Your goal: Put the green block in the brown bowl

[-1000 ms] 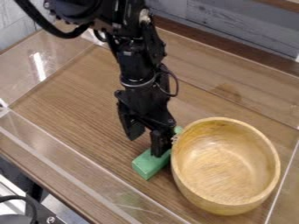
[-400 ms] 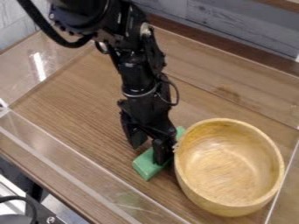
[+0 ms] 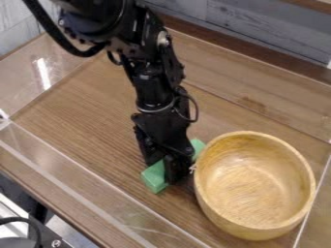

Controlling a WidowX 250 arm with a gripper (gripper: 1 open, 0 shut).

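The green block (image 3: 157, 178) lies flat on the wooden table, just left of the brown bowl (image 3: 256, 184). Its near end and a bit of its far end (image 3: 196, 147) show on either side of the black fingers. My gripper (image 3: 169, 165) points straight down and has come low over the block's middle, with a finger on each side of it. The fingers hide the block's middle, so I cannot see whether they press on it. The block still rests on the table. The bowl stands upright with nothing in it.
A clear plastic wall (image 3: 77, 208) rings the wooden tabletop (image 3: 91, 126), with its near edge at the front left. The arm (image 3: 142, 58) rises up and back to the upper left. A grey plank wall (image 3: 258, 24) lies behind.
The gripper has dropped lower onto the green block, and its fingers have drawn closer together around it. Block and bowl have each shifted slightly.
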